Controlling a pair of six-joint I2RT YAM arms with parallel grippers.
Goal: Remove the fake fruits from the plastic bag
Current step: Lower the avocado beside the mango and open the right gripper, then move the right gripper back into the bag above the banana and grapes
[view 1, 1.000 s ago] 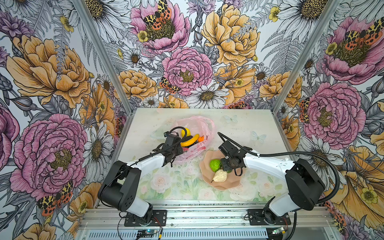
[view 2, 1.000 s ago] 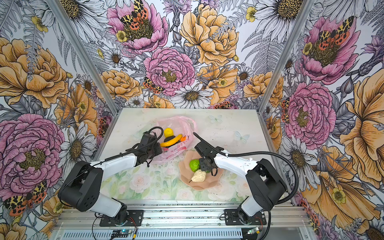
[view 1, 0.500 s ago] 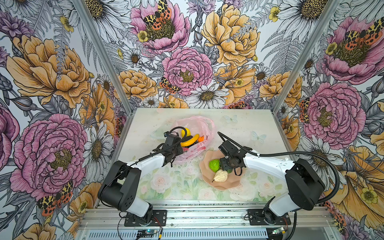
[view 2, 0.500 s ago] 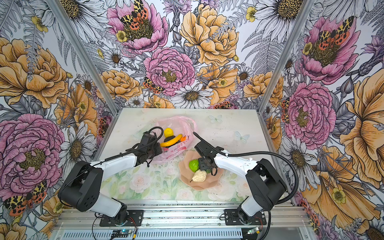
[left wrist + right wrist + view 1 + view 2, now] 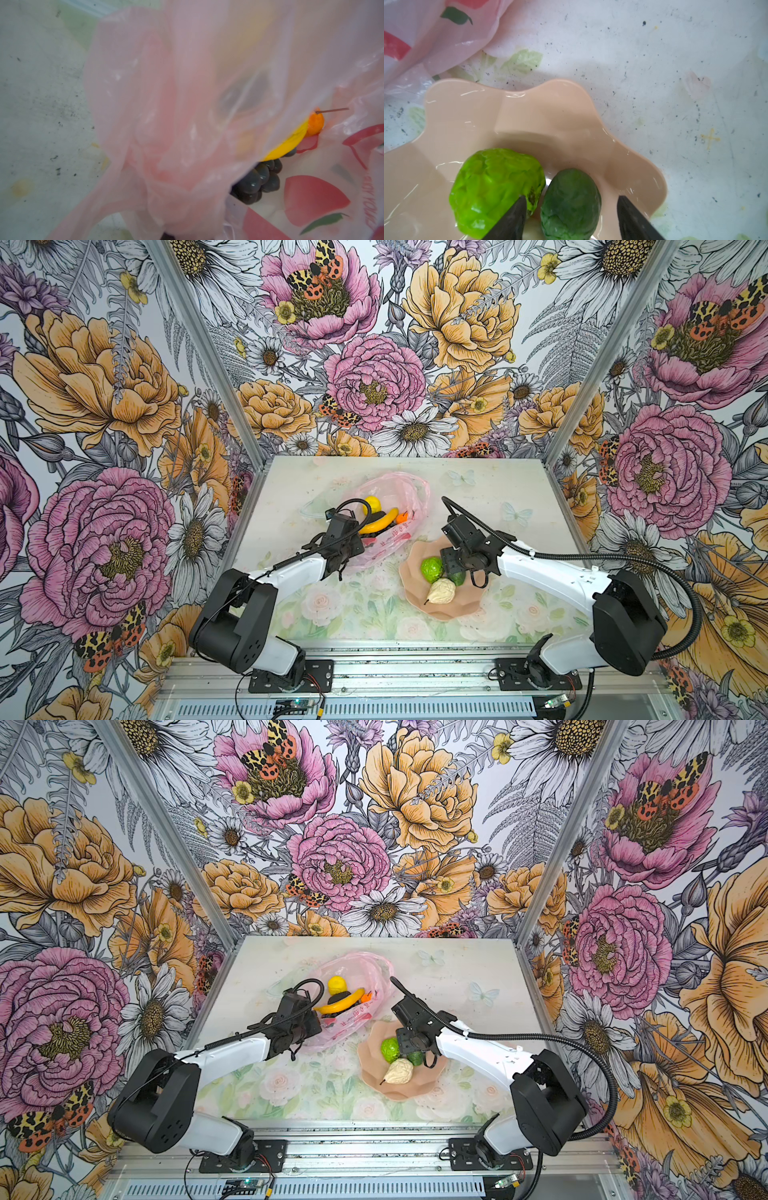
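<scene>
Plate (image 5: 457, 608) holds pear (image 5: 443, 591); bag (image 5: 401, 486) holds banana (image 5: 379, 522), lemon (image 5: 372, 504), grapes (image 5: 257, 182).

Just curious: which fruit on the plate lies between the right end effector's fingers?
The small dark green fruit; the lime-green fruit lies outside one finger, the cream pear nearer the front.

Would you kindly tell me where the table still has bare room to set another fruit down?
The table is bare in the far right corner, between the plastic bag and the right wall, and along the near strip between the plate and the front edge. The middle is crowded: bag, plate, and the right hand over the fruits there.
</scene>
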